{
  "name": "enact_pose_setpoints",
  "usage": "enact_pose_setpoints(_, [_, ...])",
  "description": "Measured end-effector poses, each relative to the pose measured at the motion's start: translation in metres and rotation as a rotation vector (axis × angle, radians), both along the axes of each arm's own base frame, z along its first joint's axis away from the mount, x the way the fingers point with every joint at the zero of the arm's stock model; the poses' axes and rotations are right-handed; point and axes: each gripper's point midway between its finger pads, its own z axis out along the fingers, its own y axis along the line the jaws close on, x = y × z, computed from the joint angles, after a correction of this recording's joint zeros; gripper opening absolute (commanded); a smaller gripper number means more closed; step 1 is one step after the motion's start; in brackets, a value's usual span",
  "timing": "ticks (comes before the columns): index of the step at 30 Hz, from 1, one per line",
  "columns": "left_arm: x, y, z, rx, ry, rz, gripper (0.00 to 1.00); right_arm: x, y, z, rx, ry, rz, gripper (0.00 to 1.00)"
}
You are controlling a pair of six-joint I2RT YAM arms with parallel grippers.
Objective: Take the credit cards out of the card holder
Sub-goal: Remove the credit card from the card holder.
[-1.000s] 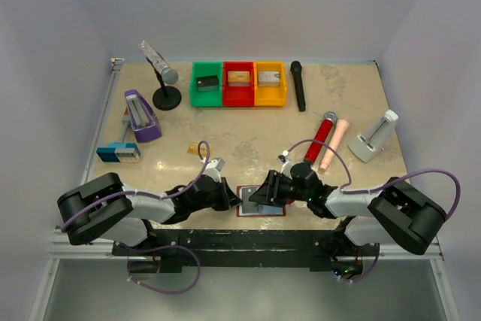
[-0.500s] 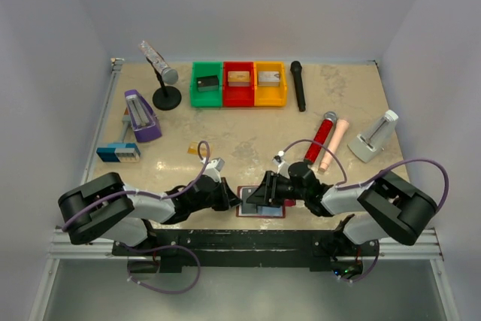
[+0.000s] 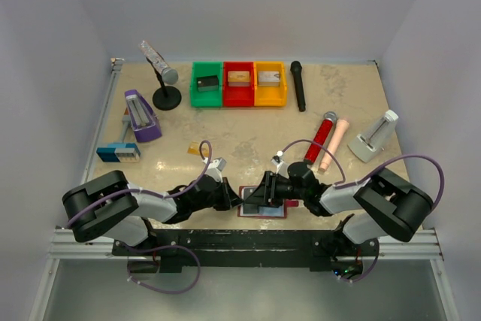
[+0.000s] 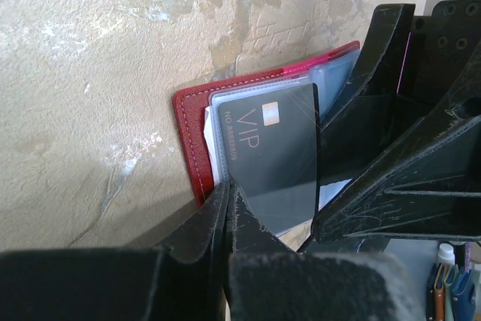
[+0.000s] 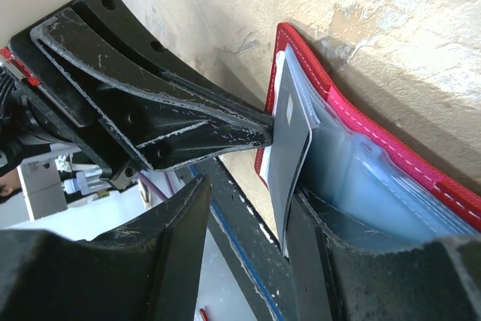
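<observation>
Spanning the whole scene, the beige marbled table (image 3: 353, 95) carried both arms low along its near edge, the left arm (image 3: 143, 204) and the right arm (image 3: 353, 197) reaching inward until their tools met at the middle of that edge. Against the far edge stood a row of three bins (image 3: 239, 84), green, red and yellow, each with a small block inside.

Between the two tools lay the card holder (image 3: 264, 214), open and flat on the table just beside the near edge, red cover down (image 4: 192, 125) and its light blue clear pockets (image 5: 376, 178) facing up. A black card (image 4: 274, 148) marked VIP stuck partway out of a pocket, angled up off the red cover (image 5: 289, 148).

The left gripper (image 4: 228, 193) had its fingers pressed together on a corner of that black card. The right gripper (image 5: 248, 208) had its jaws apart, with one finger (image 5: 361, 261) lying on the clear pockets and the other off to the card's free side, not touching it.
</observation>
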Motion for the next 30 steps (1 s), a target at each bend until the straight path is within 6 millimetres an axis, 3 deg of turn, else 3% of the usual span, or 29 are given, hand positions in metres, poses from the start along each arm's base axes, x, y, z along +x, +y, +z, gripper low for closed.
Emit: enact_pose_setpoints(30, [-0.002, 0.000, -0.001, 0.000, 0.017, 0.015, 0.00, -0.009, -0.017, 0.017, -0.069, -0.053, 0.018, 0.42])
